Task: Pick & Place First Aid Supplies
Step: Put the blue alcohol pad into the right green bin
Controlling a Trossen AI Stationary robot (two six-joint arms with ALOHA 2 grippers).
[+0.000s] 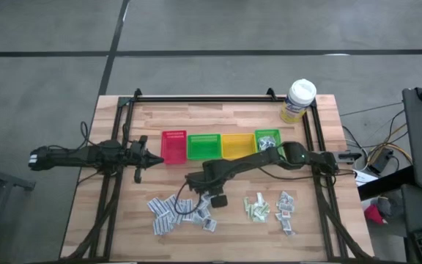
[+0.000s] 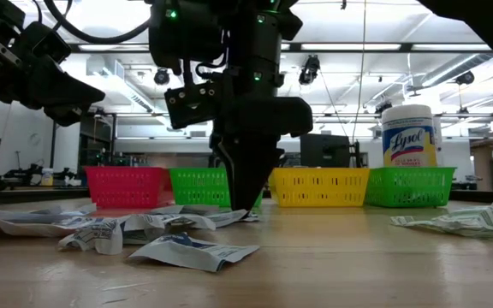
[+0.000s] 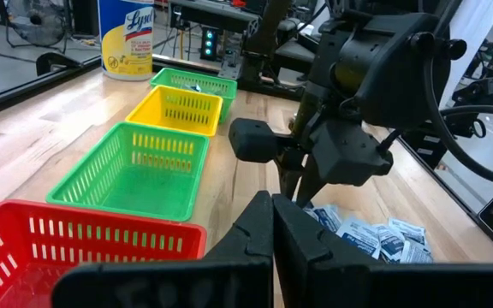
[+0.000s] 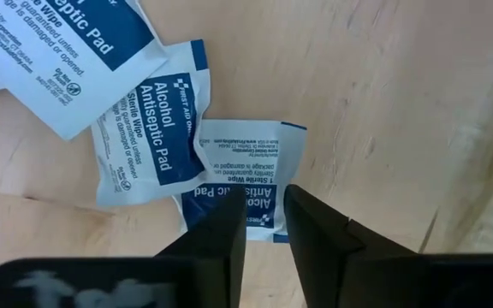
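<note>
Now your right gripper [image 4: 264,227] fingers are closing just above one alcohol pad sachet [image 4: 245,171]; seat them squarely on its edge before lifting off the counter [image 4: 383,85].

A robotics lab: strip ceiling lights [image 2: 349,47], equipment benches [image 2: 24,180] and cabling [image 1: 376,150] surround the wooden table [image 1: 218,110].

Flat sachets [image 1: 173,213] scattered on table [image 1: 123,227]
</note>
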